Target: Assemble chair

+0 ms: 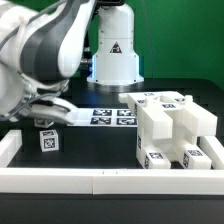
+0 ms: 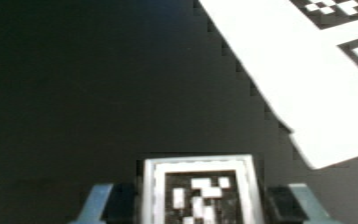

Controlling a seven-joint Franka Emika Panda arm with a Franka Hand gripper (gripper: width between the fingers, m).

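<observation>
1. The dark worktop (image 1: pixel 90 150) carries everything. Low white border rails (image 1: pixel 100 182) run along its near edge and its edge on the exterior view's left.
2. The robot arm (image 1: pixel 50 45) reaches in above the worktop, on the exterior view's left of the marker board (image 1: pixel 112 116). Its white base (image 1: pixel 115 50) stands just behind the marker board.
3. The chair is mostly put together. Most of its pieces form a cluster of white chair parts (image 1: pixel 172 128) on the worktop, just beside the marker board on the exterior view's right. Several pieces show black-and-white tags.
4. The marker board lies flat near the middle of the worktop and shows several tags.
5. The end effector (image 2: pixel 199 200) hangs low on the exterior view's left of the marker board, right over one loose piece.
6. That piece, a small tagged block (image 1: pixel 47 140), sits on the worktop well apart from the cluster, on the far side of the marker board from it. In the wrist view the block sits tag-up between the two fingers (image 2: pixel 105 203). The fingers stand partly apart, one at each side of the block. I cannot tell whether they press on it.
</observation>
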